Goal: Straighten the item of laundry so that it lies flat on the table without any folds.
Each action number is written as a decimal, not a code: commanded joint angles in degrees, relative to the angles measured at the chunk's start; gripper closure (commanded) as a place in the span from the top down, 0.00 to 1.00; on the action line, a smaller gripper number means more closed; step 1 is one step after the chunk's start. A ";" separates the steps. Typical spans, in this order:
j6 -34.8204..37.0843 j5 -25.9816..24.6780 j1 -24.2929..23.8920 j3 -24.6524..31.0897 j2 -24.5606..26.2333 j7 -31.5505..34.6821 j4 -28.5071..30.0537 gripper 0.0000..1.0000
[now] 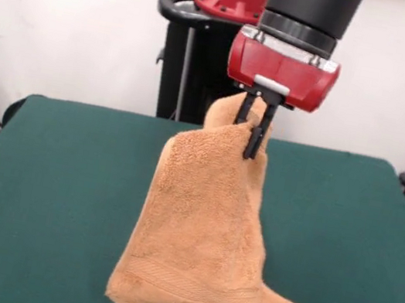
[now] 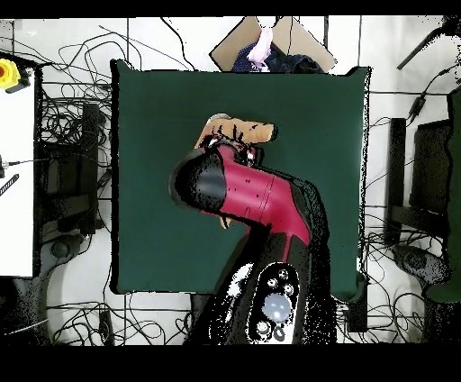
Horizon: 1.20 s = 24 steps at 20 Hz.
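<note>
Gripper (image 1: 256, 126) clamped on towel (image 1: 199, 237), raised above table (image 1: 55, 188).
Top corner pinched between fingers; body hangs draped and creased, lower edge with woven band and white label hanging above table; mostly hidden under arm (image 2: 257, 194) from overhead.

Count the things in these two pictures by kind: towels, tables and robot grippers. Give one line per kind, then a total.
Towels: 1, the orange-tan towel, hanging from its top corner, lower edge above the table.
Tables: 1, the green table.
Grippers: 1, the gripper, shut on the towel.
Total: 3
</note>
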 commanded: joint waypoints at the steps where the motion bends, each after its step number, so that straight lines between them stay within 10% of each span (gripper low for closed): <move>1: 8.38 -7.72 1.65 -3.17 -0.93 0.50 -6.49 0.00; 9: -0.18 -11.17 -6.34 6.60 2.82 0.39 4.15 0.00; 24: -3.38 -14.16 -5.12 4.48 1.89 5.92 9.06 0.00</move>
